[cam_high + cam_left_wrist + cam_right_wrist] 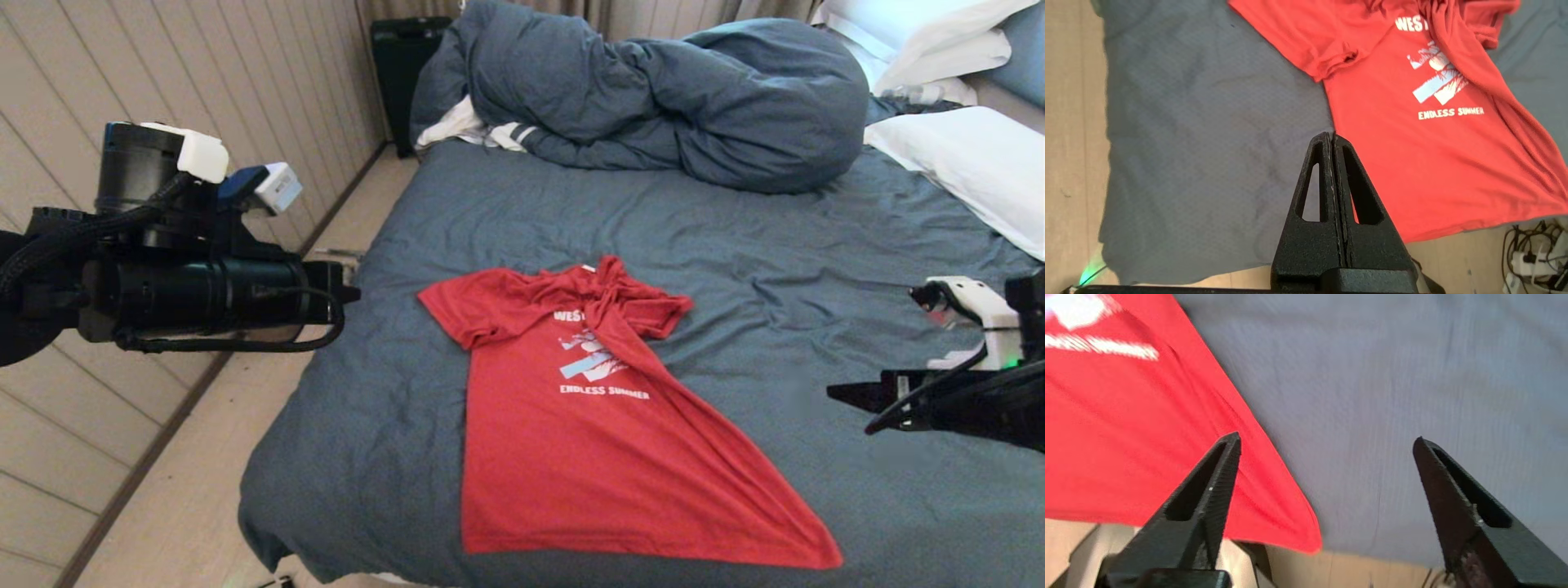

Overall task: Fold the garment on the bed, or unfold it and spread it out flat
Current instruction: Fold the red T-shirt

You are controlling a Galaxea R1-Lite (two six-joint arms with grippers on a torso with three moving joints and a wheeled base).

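Head view: one red T-shirt (604, 441) lies on the bed (816, 269), hem at its near edge, far sleeve twisted, so spreading seems unfinished; one bunched duvet (669, 98), several white pillows (963, 163)

Left wrist view: left gripper (1332, 136) clenched empty above the shirt's side

Right wrist view: right gripper (1327, 445) spread wide, holding nothing, over the hem corner

Pale wood-plank floor (188, 506) is running along the left, meeting a beige panelled wall (269, 90). Dark suitcase (402, 77) is standing at far left by the curtain (653, 15). Bunched duvet (653, 98) is lying far, white pillows (963, 163) far right. Tangled cables (1535, 253) are lying on the near floor.
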